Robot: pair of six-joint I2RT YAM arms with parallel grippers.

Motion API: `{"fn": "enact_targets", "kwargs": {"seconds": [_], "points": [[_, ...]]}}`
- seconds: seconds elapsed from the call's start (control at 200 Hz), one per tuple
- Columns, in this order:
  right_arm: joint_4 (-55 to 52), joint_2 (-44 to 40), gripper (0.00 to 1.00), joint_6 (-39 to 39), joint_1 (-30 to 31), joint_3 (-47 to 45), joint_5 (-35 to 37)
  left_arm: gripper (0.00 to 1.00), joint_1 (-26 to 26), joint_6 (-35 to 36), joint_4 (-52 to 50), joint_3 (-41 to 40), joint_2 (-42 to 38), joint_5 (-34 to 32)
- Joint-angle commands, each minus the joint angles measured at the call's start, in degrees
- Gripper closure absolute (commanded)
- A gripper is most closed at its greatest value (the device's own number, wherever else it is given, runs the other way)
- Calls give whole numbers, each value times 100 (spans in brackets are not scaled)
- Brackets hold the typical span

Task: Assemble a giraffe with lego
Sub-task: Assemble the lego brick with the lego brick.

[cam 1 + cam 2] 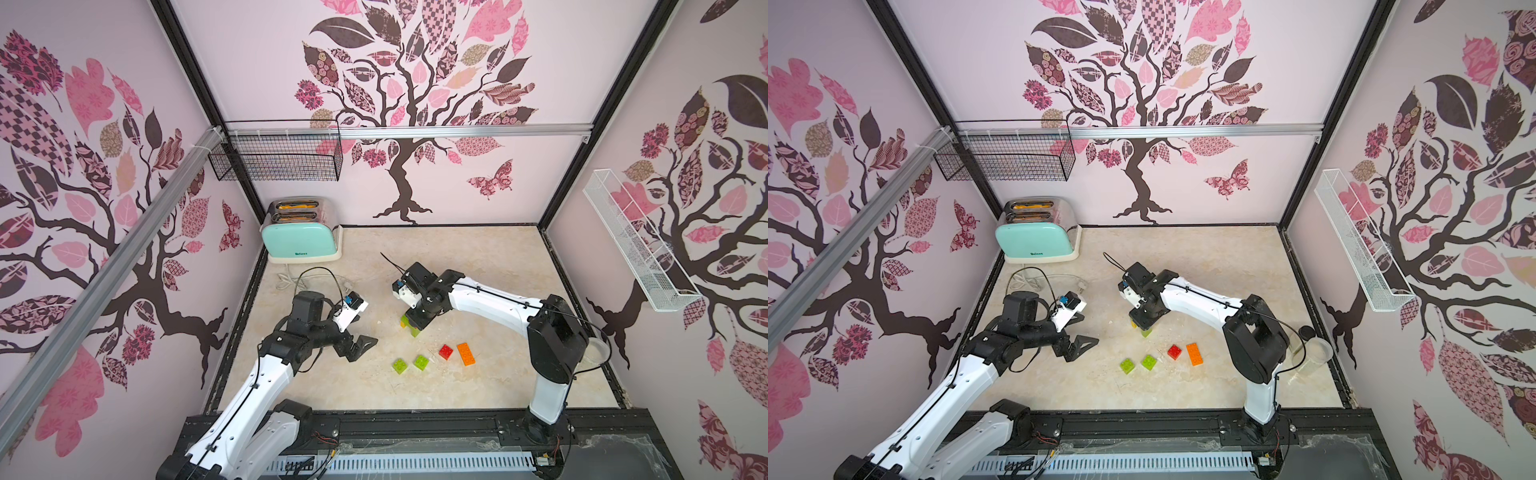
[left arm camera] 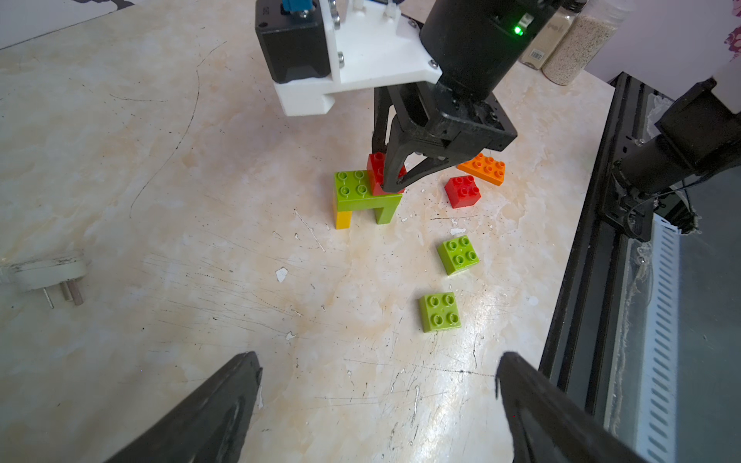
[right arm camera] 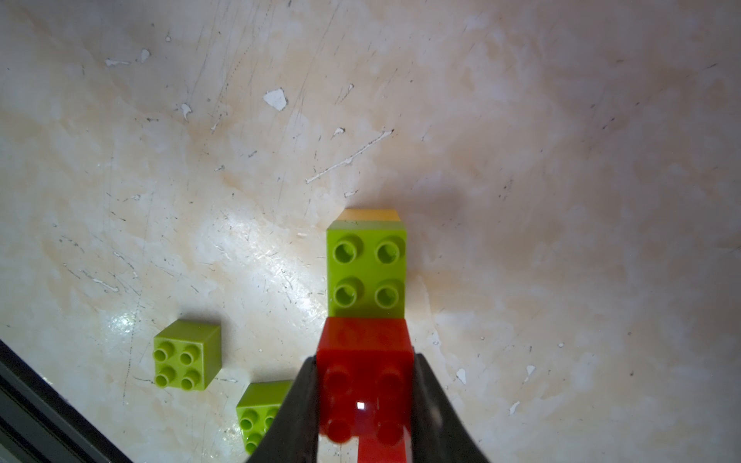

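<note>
Eight lego bricks (image 2: 458, 254) on the counter (image 1: 478, 270); break them down.
— Four lime green, one of them long; two red; one yellow; one long orange brick (image 1: 466, 353). Four are joined as the giraffe (image 2: 363, 200): a yellow leg (image 2: 343, 218) and a green leg (image 2: 384, 214) under the long green brick (image 2: 351, 184), one red brick (image 2: 375, 164) on top at one end.

Where does the giraffe stand?
— Near the counter's middle. The other four lie loose and apart toward its 5 o'clock: one green brick (image 1: 400, 366), a second green brick (image 1: 421, 362), a loose red brick (image 1: 446, 351), the orange brick.

Tools?
— Two. The right tool (image 3: 365, 360) is clenched on the red brick atop the giraffe. The left tool (image 2: 379, 401) is spread wide, grasping nothing, at the giraffe's 8 o'clock.

Edges and room?
— One toaster (image 1: 299, 235) in the 11 o'clock corner, a plug (image 2: 48, 276) lying loose on the counter. A black rail (image 1: 415, 419) runs along the 6 o'clock edge. Bare counter stretches from 12 to 3 o'clock.
</note>
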Motion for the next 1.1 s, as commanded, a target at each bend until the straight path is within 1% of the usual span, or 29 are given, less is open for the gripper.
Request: {"fn": "enact_targets", "kwargs": {"seconds": [0.0, 0.16, 0.305, 0.49, 0.595, 0.805, 0.905, 0.95, 1.095], "points": [[-9, -178, 100, 104, -23, 42, -118, 2, 25, 60, 58, -51, -22, 93], [3, -117, 100, 135, -22, -13, -73, 2, 40, 75, 35, -55, -36, 91], [276, -186, 100, 207, -23, -316, 12, 2, 45, 69, 47, -78, -57, 115], [377, 108, 100, 253, -19, -533, 119, 2, 45, 58, 44, -64, -50, 113], [121, 416, 100, 252, -16, -436, 334, 2, 44, 68, 49, -69, -44, 104], [-247, 686, 100, 250, -17, -216, 366, 2, 42, 60, 62, -91, -51, 122], [-390, 558, 92, 289, -22, -36, 231, 2, 47, 56, 49, -73, -36, 116], [-432, 477, 86, 289, -23, 76, 145, 2, 35, 60, 60, -92, -57, 128], [-787, 164, 60, 423, -23, 577, 19, 2, 45, 53, 59, -83, -24, 128]]}}
